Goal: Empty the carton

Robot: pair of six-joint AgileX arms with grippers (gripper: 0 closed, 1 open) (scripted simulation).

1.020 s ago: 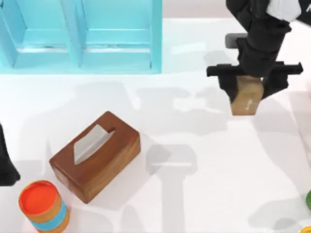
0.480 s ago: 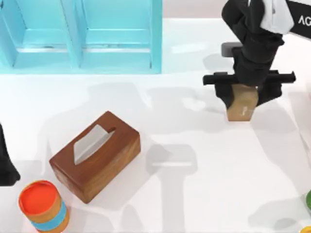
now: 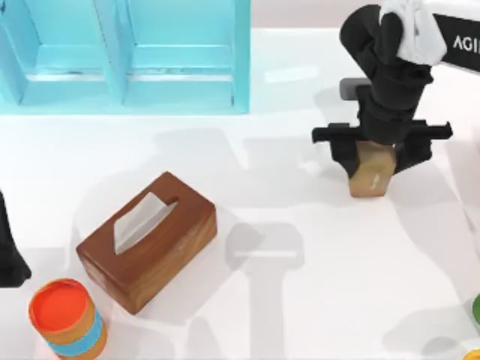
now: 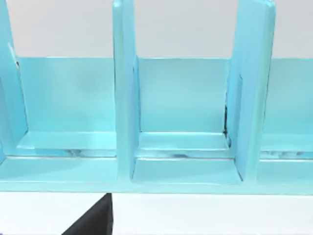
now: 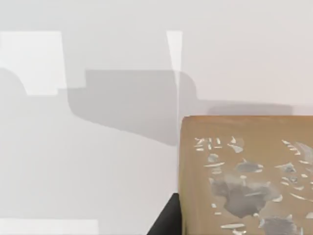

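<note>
Tan and printed with pale flecks, the carton (image 3: pixel 373 174) sits toward the table's (image 3: pixel 315 285) right, well apart from the wooden tissue box (image 3: pixel 147 240) and the orange can (image 3: pixel 66 319). My right gripper (image 3: pixel 381 142) is clamped on its upper part, fingers on either side. To set it down cleanly, I judge I should keep the squeeze firm and lower it slowly onto bare table. My left arm (image 3: pixel 9 247) rests parked at the left edge, facing the blue shelf (image 4: pixel 186 142).
</note>
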